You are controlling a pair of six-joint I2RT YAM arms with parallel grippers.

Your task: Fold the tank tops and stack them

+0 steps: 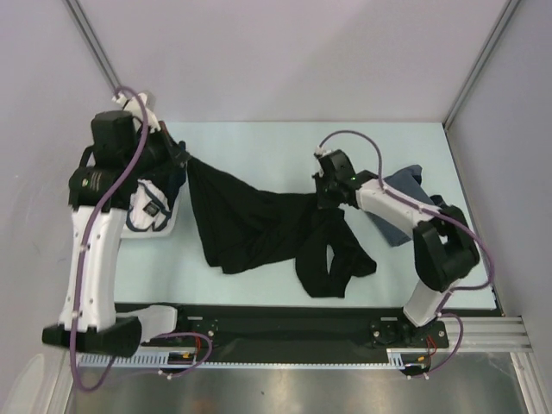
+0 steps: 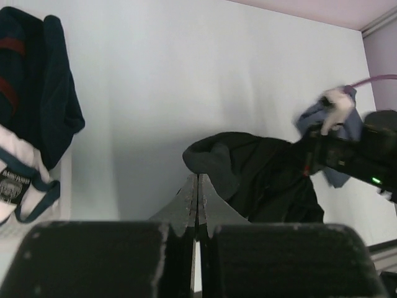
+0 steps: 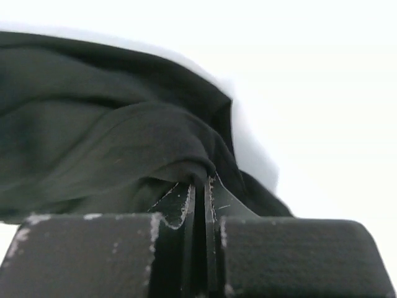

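The black tank top [image 1: 250, 224] hangs stretched between both grippers over the pale table [image 1: 259, 142], its lower part bunched near the front [image 1: 332, 263]. My left gripper [image 1: 183, 159] is shut on one corner of it; in the left wrist view the fingertips [image 2: 197, 181] meet at the cloth's edge [image 2: 248, 171]. My right gripper [image 1: 326, 198] is shut on the other end, black fabric [image 3: 124, 143] pinched at its tips [image 3: 208, 180]. The blue-grey tank top [image 1: 404, 183] lies crumpled at the right under the right arm, also visible in the left wrist view [image 2: 310, 121].
A pile of other garments lies at the left by the left arm: a white piece with navy trim [image 1: 148, 207] and a dark navy one with red stripes [image 2: 37, 81]. A black rail [image 1: 285, 328] runs along the near edge. Walls enclose the table on three sides.
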